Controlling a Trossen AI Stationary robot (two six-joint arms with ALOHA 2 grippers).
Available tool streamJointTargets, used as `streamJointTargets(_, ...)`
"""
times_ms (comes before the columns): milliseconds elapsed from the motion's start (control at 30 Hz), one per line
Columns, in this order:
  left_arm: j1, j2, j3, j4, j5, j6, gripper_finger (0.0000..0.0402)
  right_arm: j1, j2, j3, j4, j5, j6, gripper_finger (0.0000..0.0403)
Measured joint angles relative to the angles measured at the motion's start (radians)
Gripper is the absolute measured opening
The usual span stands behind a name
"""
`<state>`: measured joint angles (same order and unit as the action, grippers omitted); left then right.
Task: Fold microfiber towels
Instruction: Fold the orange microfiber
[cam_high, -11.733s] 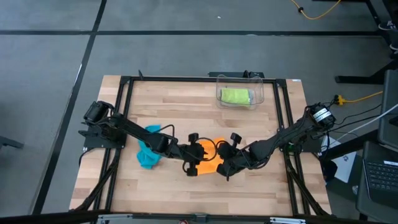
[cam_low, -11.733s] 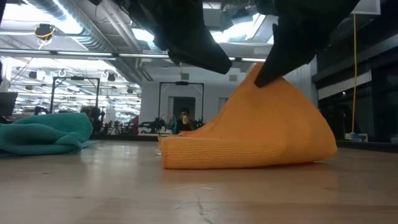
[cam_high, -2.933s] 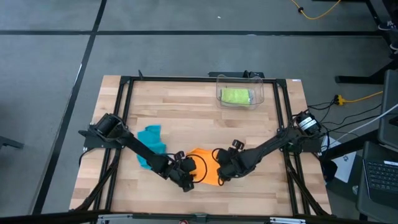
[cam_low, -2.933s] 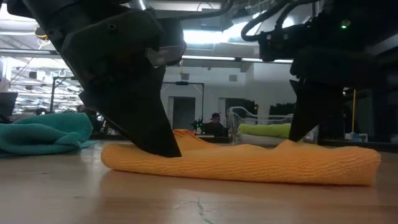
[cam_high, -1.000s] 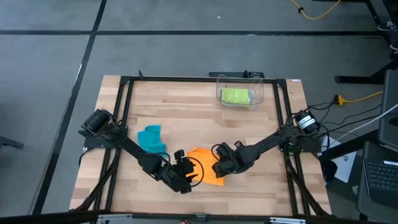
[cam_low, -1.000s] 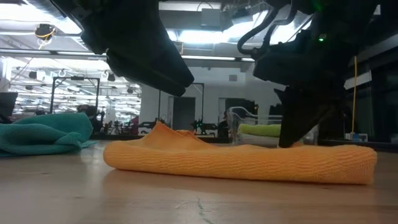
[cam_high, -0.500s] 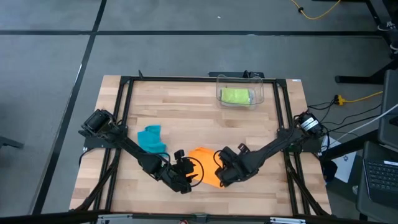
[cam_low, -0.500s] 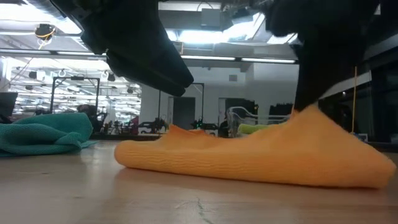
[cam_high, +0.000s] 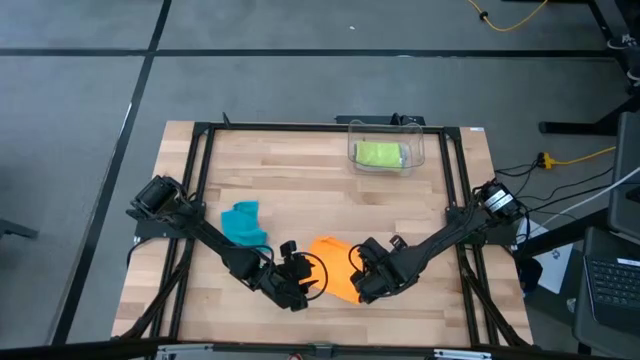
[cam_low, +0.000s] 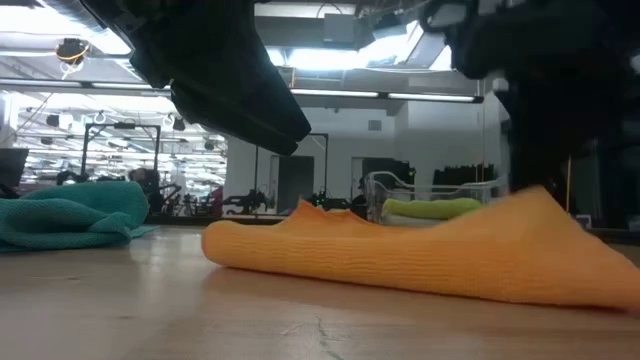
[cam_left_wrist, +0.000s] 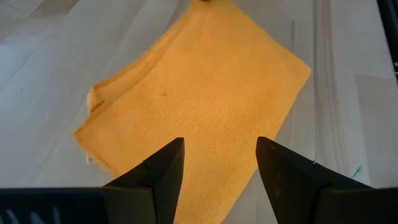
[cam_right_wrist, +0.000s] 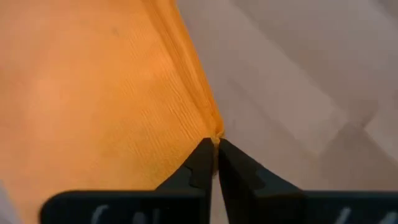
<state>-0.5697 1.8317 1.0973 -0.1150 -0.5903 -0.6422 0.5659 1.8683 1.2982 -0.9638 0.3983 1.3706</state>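
The orange towel (cam_high: 333, 268) lies folded near the middle of the bench's (cam_high: 300, 190) near half, and the right claw (cam_right_wrist: 215, 149) is clenched on its right edge, lifting that side off the wood while the left side rests flat. The left claw (cam_left_wrist: 217, 163) hangs released just above the towel's left part, its fingers spread and touching nothing. The teal towel (cam_high: 243, 222) sits crumpled to the left, well apart, and the lime green towel (cam_high: 378, 154) lies folded inside the clear bin (cam_high: 417, 147) at the far side.
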Motion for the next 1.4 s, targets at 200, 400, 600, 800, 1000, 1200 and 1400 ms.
streamJointTargets(200, 0.0, 0.0, 0.0, 0.0, 0.0, 0.0, 0.0195, 0.0, 0.0, -0.053, 0.011, -0.081, 0.038, 0.0085)
streamJointTargets(400, 0.0, 0.0, 0.0, 0.0, 0.0, 0.0, 0.0195, 0.0, 0.0, -0.061, -0.003, -0.081, 0.038, 0.0135)
streamJointTargets(600, 0.0, 0.0, 0.0, -0.006, 0.0, 0.0, 0.0195, 0.028, 0.0, 0.022, -0.01, -0.071, -0.043, 0.0144)
streamJointTargets(800, 0.0, 0.0, 0.0, -0.006, 0.003, 0.0, 0.0195, 0.115, 0.0, 0.072, 0.101, -0.016, -0.236, 0.0145)
streamJointTargets(1000, 0.0, 0.0, 0.0, -0.005, 0.01, 0.075, 0.0195, 0.194, 0.0, 0.042, 0.285, 0.087, -0.359, 0.0145)
streamJointTargets(1200, 0.0, 0.0, 0.0, -0.004, 0.009, 0.093, 0.0195, 0.218, 0.0, 0.041, 0.325, 0.083, -0.383, 0.0145)
streamJointTargets(1400, 0.005, 0.011, 0.002, 0.002, 0.103, -0.089, 0.0195, 0.204, 0.0, 0.041, 0.317, 0.14, -0.371, 0.0145)
